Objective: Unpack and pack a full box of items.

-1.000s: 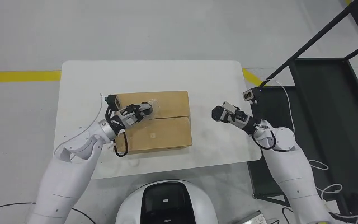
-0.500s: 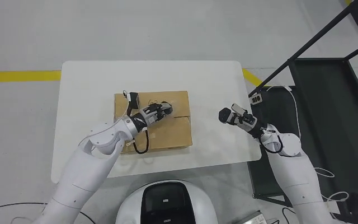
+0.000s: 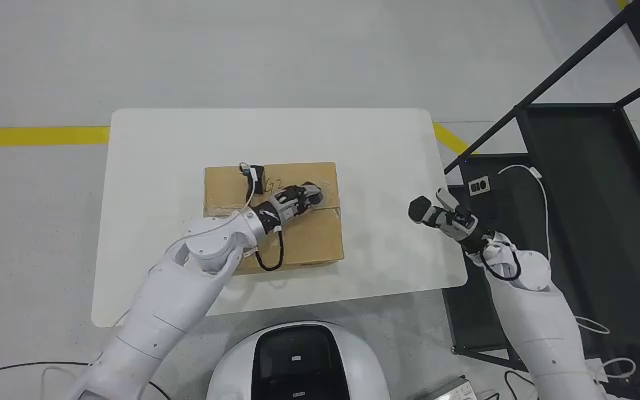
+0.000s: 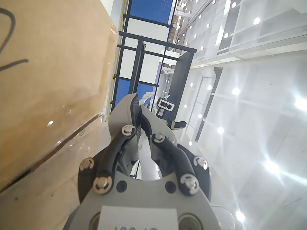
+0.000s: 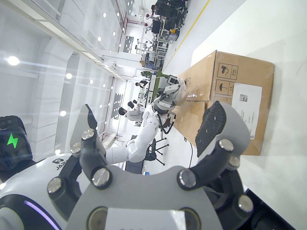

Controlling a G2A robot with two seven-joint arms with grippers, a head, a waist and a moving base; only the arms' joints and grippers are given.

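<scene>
cardboard box (image 3: 312,243) sits shut near the middle of the white table (image 3: 150,200), flaps down, clear tape (image 4: 72,106) shiny along the centre seam. white label (image 5: 247,101) on the box's end wall facing the right arm. left gripper (image 3: 312,192) lies low over the box top at the seam, near the box's right end, fingers (image 4: 124,111) pressed together; can't tell if anything is pinched between them. right gripper (image 3: 418,208) hangs over the table's right side, well apart from the box, claw spread wide and holding nothing. black metal rack (image 3: 580,190) just beside the table on the right, yellow floor line (image 3: 50,135) to the left.
</scene>
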